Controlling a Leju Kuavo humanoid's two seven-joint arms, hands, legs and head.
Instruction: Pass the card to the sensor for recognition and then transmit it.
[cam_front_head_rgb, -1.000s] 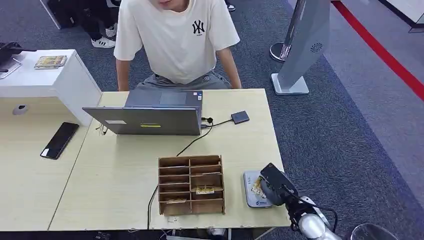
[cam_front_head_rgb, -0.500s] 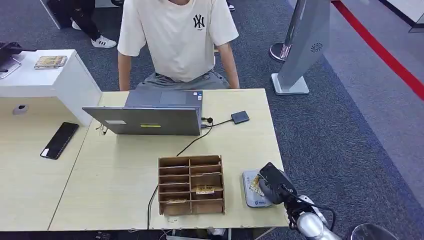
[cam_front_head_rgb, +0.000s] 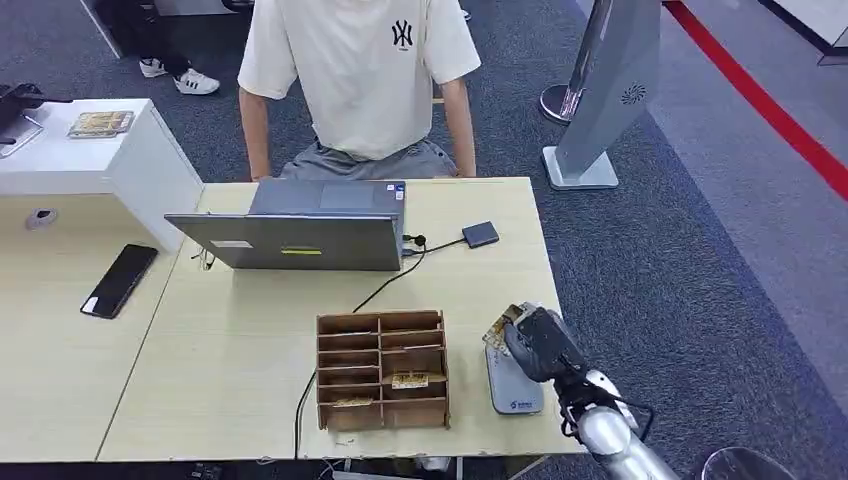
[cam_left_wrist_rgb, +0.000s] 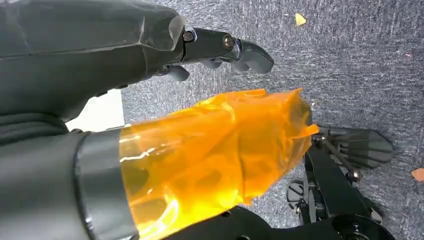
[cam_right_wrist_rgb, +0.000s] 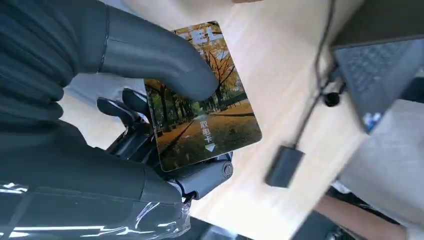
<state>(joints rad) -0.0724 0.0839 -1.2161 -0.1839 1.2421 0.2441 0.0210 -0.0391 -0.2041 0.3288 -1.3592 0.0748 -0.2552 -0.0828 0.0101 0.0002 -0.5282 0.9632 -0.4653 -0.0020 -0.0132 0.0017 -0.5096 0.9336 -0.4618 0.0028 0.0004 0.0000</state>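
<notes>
My right hand (cam_front_head_rgb: 537, 342) holds a card (cam_right_wrist_rgb: 204, 120) printed with an autumn tree scene, its thumb (cam_right_wrist_rgb: 150, 52) pressed on the card's face. In the head view the card (cam_front_head_rgb: 498, 327) sticks out of the hand just above the far end of the grey sensor pad (cam_front_head_rgb: 513, 384), which lies flat near the table's front right corner. My left hand (cam_left_wrist_rgb: 220, 50) hangs over grey carpet with nothing in it, its fingers loosely extended.
A wooden card rack (cam_front_head_rgb: 381, 369) stands left of the sensor, with cards in some slots. Farther back are an open laptop (cam_front_head_rgb: 300, 228), a cable and a small black box (cam_front_head_rgb: 480, 234). A person (cam_front_head_rgb: 355, 80) sits behind the table (cam_front_head_rgb: 250, 330). A phone (cam_front_head_rgb: 119, 279) lies on the left table.
My right hand has lifted off the sensor pad with the card and moved up and toward the far side of the table. The person has leaned back.
</notes>
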